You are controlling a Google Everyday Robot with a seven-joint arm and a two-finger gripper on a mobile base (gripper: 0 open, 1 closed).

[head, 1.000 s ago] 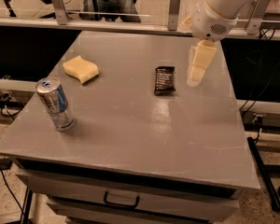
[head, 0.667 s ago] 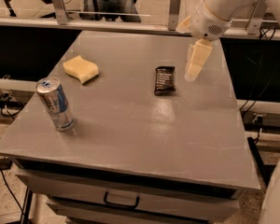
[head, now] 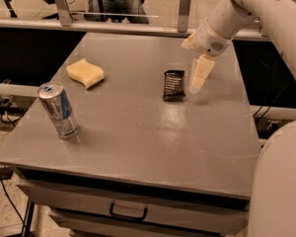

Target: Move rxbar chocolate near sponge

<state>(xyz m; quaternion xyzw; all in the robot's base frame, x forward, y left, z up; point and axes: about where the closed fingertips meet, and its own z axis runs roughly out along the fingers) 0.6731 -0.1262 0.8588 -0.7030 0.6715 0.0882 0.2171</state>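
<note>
The rxbar chocolate (head: 173, 85) is a flat dark bar with white lettering, lying on the grey table (head: 138, 147) right of centre. The sponge (head: 85, 73) is a pale yellow wavy block lying at the table's left, well apart from the bar. My gripper (head: 197, 79) hangs from the white arm just right of the bar, pointing down, with its tip close above the table beside the bar's right edge. It holds nothing that I can see.
A silver-blue drink can (head: 58, 109) stands upright near the table's front left edge. My white arm (head: 281, 181) fills the lower right corner. A rail and dark shelving run behind the table. A drawer handle (head: 128, 214) sits below the front edge.
My gripper has moved a little left and down, closer to the bar's right side. More of my arm now shows at the lower right. The bar, sponge and can have not moved.
</note>
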